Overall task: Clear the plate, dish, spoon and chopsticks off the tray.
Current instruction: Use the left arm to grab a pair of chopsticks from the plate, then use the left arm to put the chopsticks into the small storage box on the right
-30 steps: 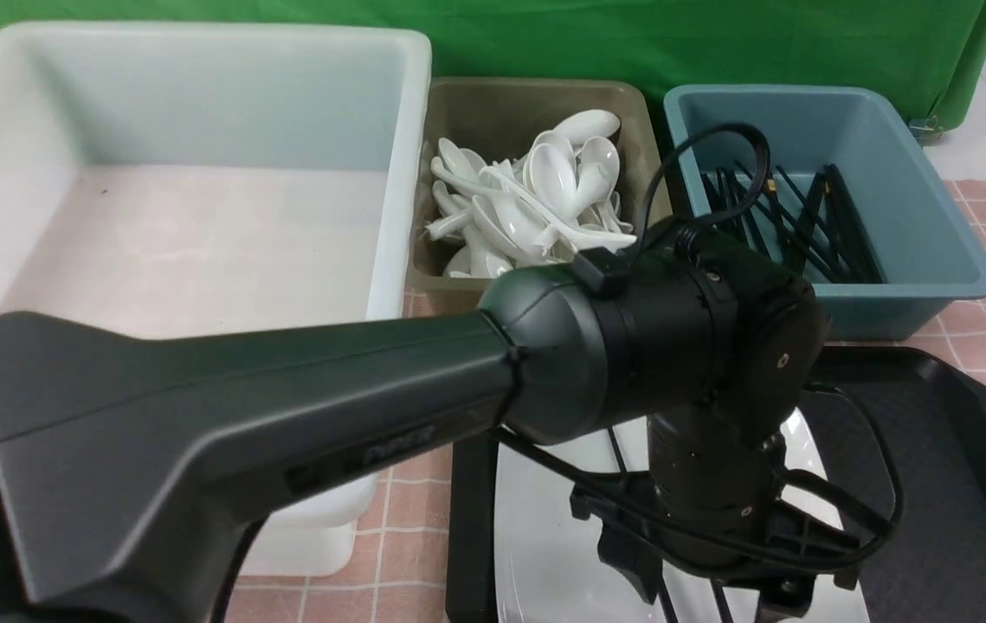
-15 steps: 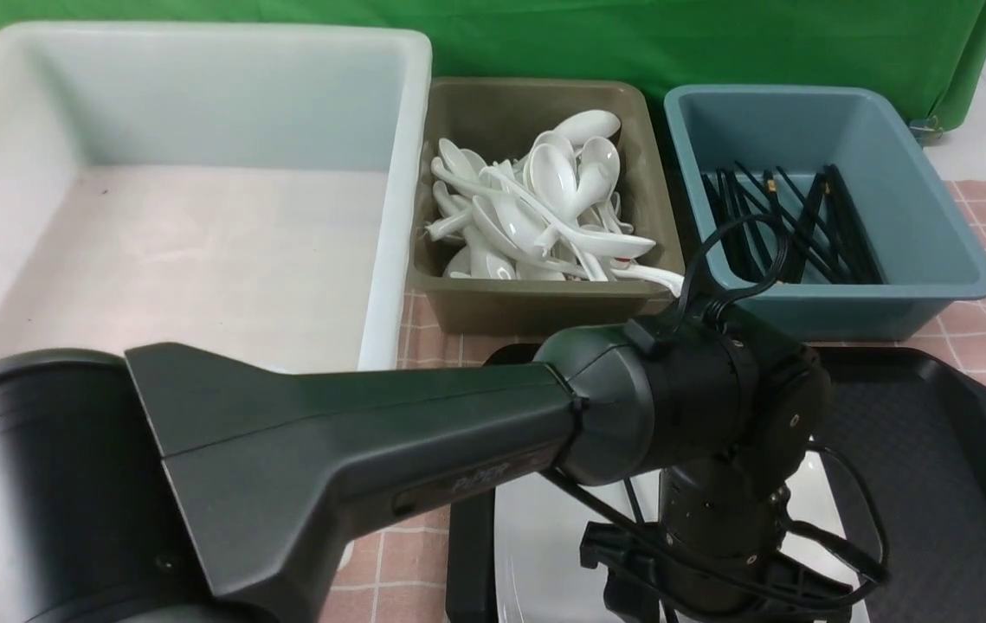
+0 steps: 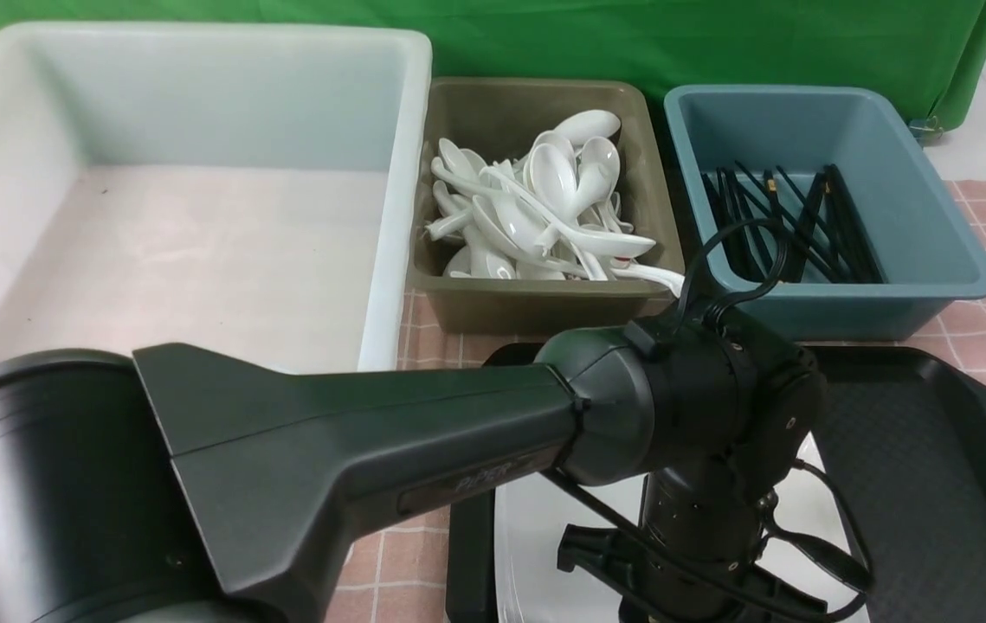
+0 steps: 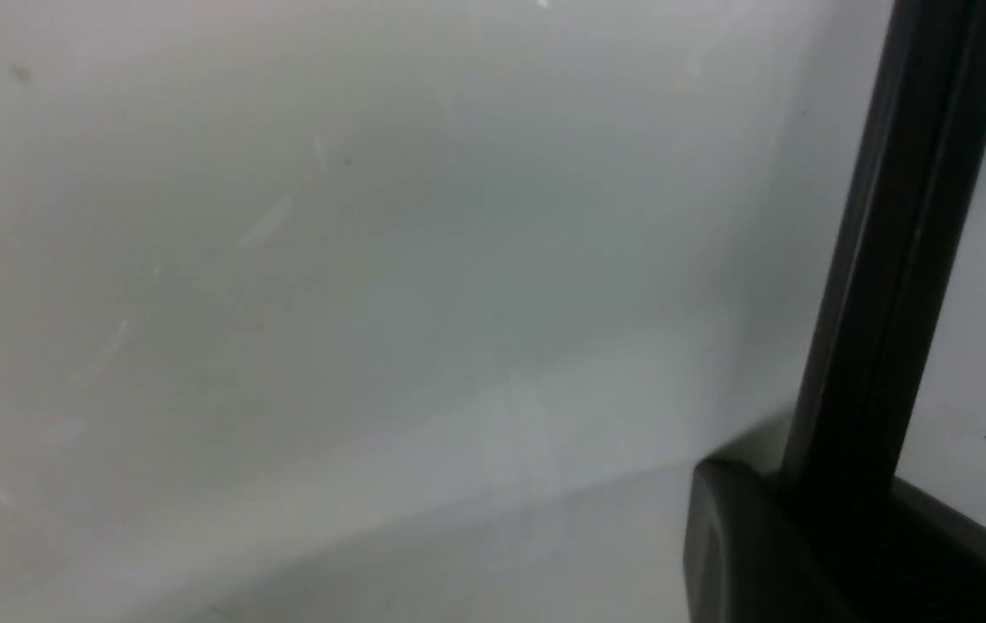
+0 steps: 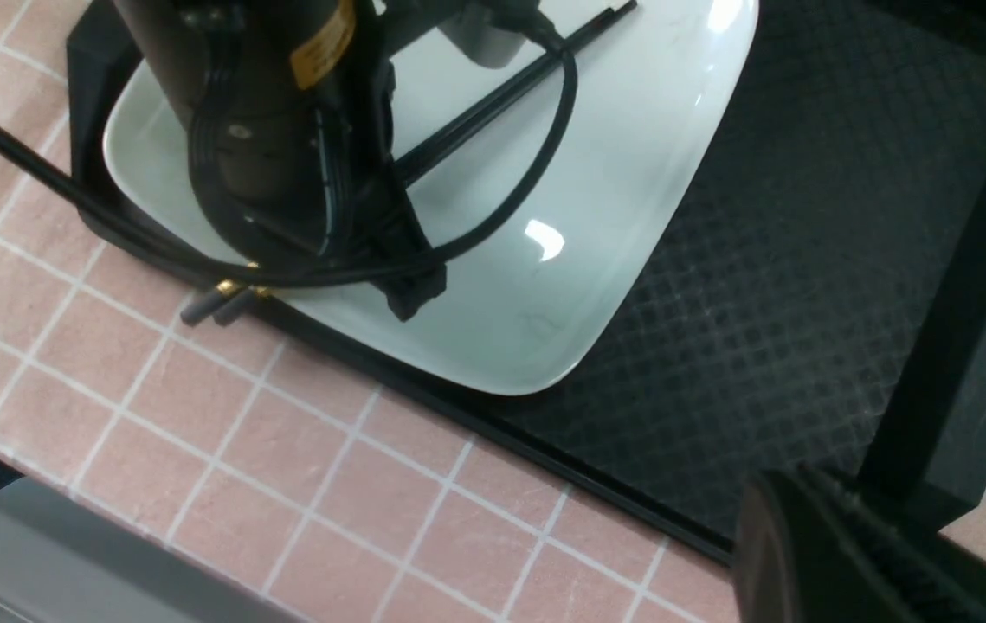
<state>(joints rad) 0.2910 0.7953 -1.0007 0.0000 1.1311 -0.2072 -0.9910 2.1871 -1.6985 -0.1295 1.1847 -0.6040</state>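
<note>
While the left arm's down over the plate [image 5: 614, 199], I'd say the job's not far along. It sits by the left edge of the tray [image 5: 804, 260], with the chopsticks [image 5: 493, 104] lying across it, ends poking past the rim. The left gripper [image 5: 475, 39] is right at the sticks, and it's closed on them. The right gripper [image 5: 969, 329] is closed up on nothing. No dish or spoon shows on the tray, and there's no plate in the white tub [image 3: 406, 173]. Plate and chopsticks are left to do.
</note>
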